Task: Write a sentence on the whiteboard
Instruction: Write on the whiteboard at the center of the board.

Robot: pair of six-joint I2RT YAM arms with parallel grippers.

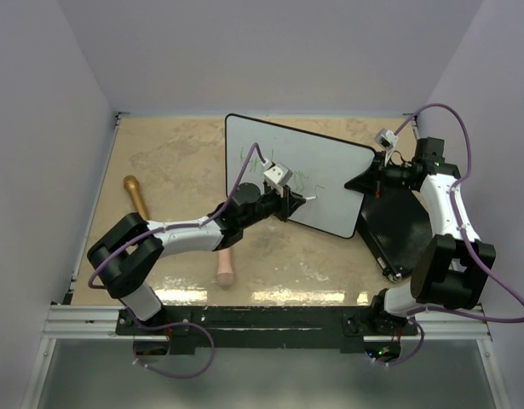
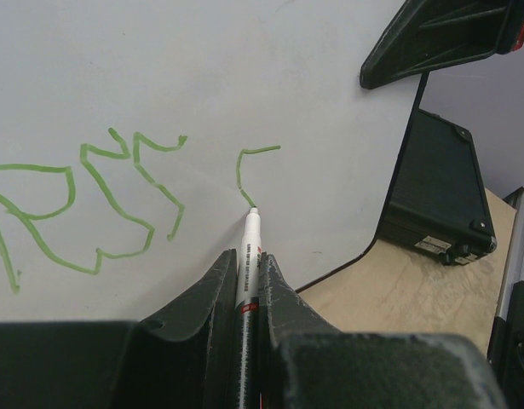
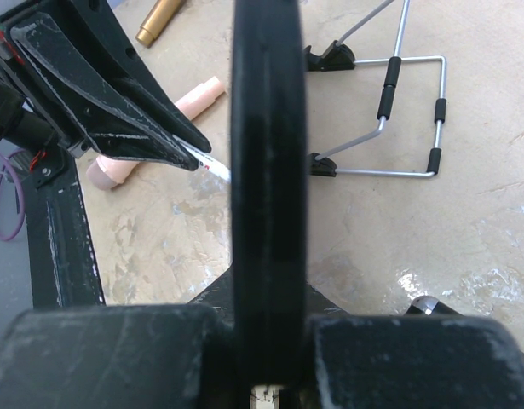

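Left edge cuts off thin green handwritten sentence [image 2: 117, 198], unreadable from above, white marker pen [image 2: 248, 247] barrel hidden inside left gripper [image 2: 245, 266]

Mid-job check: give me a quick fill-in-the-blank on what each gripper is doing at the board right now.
1. The left gripper is shut on a ____.
2. Its tip touches the end of a ____ stroke.
3. The right gripper is shut on the rim of the ____.
Missing words: marker; green; whiteboard.
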